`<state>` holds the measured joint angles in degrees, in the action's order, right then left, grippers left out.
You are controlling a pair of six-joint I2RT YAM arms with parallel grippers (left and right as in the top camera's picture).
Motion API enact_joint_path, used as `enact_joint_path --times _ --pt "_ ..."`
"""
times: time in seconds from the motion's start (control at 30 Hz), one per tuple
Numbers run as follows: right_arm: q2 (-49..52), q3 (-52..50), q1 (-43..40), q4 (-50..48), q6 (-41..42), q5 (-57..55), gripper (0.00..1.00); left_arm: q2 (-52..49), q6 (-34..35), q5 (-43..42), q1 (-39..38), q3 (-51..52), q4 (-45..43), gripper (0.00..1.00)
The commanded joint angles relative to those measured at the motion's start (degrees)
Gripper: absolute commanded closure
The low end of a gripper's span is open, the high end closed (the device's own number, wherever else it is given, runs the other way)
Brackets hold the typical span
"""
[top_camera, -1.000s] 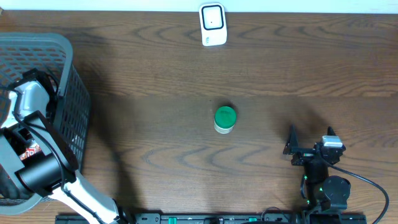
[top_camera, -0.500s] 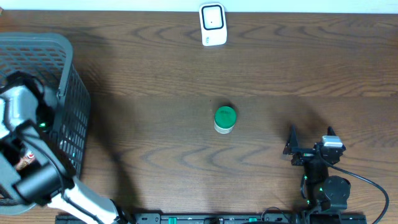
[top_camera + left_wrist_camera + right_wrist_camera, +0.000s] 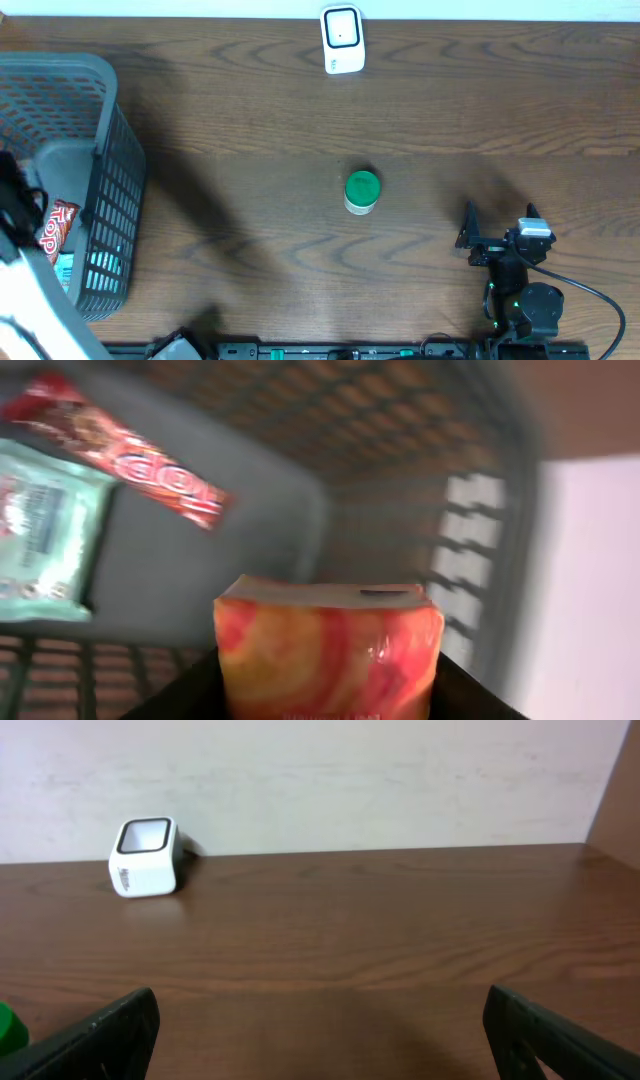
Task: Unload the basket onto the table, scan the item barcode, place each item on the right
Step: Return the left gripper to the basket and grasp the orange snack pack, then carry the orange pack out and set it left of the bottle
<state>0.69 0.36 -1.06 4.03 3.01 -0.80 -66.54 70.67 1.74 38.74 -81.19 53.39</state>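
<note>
Packet [image 3: 328,650] clamped in left claw [image 3: 328,695] juts forward over basket [image 3: 400,450].

Big white letters run along the red wrapper [image 3: 130,455], but they are too blurry to read. The blue-green packet [image 3: 45,530] beside it has blurry print too. The white scanner [image 3: 146,857] has tiny dark marks on its side, too small to read. The orange box [image 3: 328,650] is just a blur.
</note>
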Motion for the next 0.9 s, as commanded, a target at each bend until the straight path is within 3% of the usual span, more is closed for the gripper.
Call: enact_joint_path --times 0.0,0.23,0.47,0.6,0.87 --pt "-0.3 0.0 -0.3 0.3 0.8 0.4 0.01 5.5 -1.7 -6.0 -0.2 -0.6 -0.4 0.48" --pt "-0.3 0.0 -0.3 0.3 0.8 0.4 0.01 11.1 -1.7 -17.2 -4.5 -0.6 -2.9 0.47" --pt "-0.3 0.0 -0.4 0.3 0.8 0.5 0.01 8.5 -5.9 -18.8 -18.8 -0.6 -7.3 0.47" --pt "-0.3 0.0 -0.4 0.3 0.8 0.5 0.01 4.4 -12.7 -13.7 -29.5 -0.6 -7.4 0.47" --pt "-0.3 0.0 -0.3 0.3 0.8 0.5 0.01 -5.9 -22.0 4.4 -48.7 -0.6 -4.0 0.47"
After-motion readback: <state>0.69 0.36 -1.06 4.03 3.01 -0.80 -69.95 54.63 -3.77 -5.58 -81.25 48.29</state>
